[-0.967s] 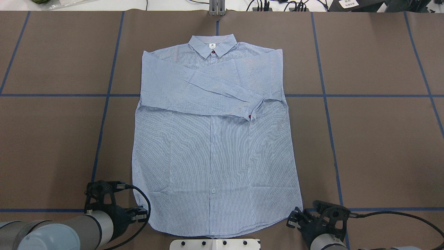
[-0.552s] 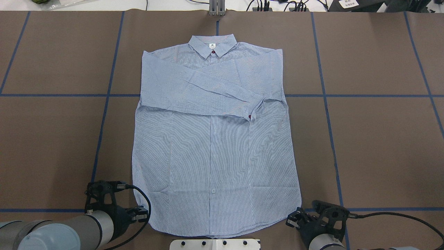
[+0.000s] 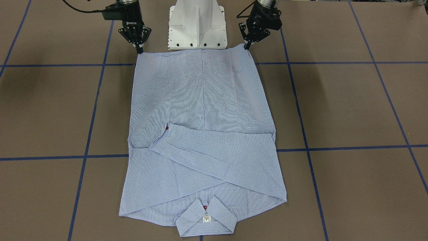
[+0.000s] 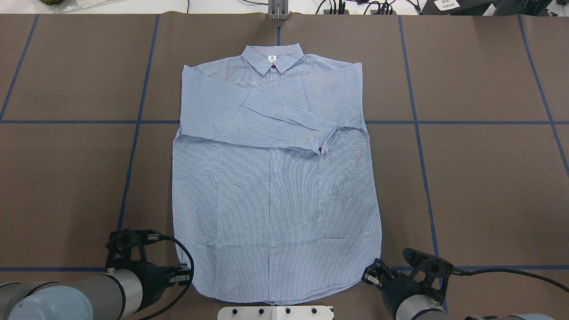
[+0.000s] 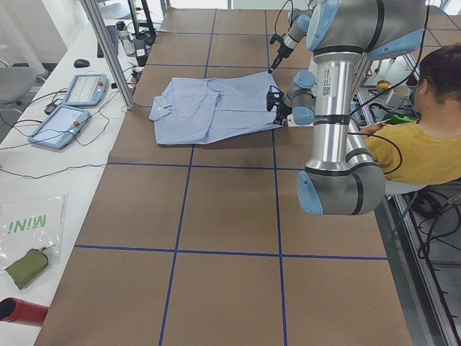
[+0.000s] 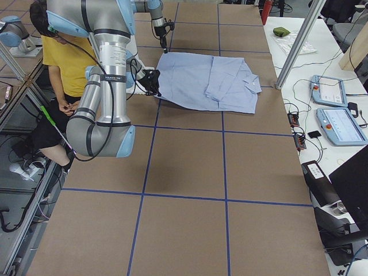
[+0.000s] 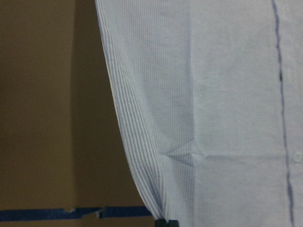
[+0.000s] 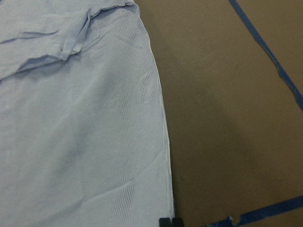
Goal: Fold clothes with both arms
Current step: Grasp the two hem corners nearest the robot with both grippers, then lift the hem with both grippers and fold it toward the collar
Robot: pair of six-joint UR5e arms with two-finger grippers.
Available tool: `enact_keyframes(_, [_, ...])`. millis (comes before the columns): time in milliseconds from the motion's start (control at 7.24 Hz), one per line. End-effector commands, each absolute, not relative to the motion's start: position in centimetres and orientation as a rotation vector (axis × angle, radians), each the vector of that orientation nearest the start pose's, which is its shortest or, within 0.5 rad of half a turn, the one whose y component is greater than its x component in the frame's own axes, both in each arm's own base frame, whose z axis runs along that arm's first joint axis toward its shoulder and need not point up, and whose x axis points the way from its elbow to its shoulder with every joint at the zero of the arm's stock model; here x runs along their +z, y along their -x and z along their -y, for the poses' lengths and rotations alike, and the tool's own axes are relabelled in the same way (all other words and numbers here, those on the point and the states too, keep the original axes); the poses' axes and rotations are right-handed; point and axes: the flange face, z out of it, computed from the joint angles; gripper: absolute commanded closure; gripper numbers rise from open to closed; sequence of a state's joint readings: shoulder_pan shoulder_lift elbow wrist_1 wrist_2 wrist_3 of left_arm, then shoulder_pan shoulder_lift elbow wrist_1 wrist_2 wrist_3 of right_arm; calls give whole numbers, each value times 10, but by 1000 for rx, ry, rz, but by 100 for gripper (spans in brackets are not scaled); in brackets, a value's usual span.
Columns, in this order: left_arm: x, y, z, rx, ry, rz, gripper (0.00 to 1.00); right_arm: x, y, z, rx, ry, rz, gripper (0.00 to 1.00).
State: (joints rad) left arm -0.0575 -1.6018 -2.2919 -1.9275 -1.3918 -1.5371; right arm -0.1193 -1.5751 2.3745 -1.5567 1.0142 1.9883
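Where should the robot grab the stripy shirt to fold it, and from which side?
Probably its two bottom corners: the left hem corner and right hem corner of the shirt, coming in low from the robot's side. It lies flat but for the raised hem end, sleeves folded across the chest, hem nearest the robot, so those corners are free thin edges. The left gripper and right gripper are shut there.

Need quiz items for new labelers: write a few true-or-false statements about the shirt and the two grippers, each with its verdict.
1. Both sleeves lie folded across the chest of the shirt. True.
2. The collar is at the end nearest the robot's base. False: the collar is at the far end, and the hem is by the base.
3. The left gripper is shut on a hem corner. True.
4. The right gripper hovers over the collar. False: it is shut on the other hem corner.
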Motion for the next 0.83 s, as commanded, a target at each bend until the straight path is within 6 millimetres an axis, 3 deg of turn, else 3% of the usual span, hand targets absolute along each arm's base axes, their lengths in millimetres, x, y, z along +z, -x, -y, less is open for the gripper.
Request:
enact_keyframes(0, [208, -356, 164, -61, -133, -1196, 100, 214, 334, 139, 470, -193, 939, 100])
enact_keyframes(138, [178, -307, 159, -34, -86, -1204, 100, 189, 319, 153, 496, -152, 934, 100])
enact_keyframes(276, [170, -288, 165, -42, -79, -1188, 100, 171, 313, 170, 521, -112, 908, 100])
enact_keyframes(414, [169, -287, 181, -4, -168, -1179, 100, 155, 319, 184, 486, -151, 915, 100])
enact_keyframes(690, [183, -326, 237, -22, -295, -1084, 100, 155, 331, 231, 508, -256, 859, 100])
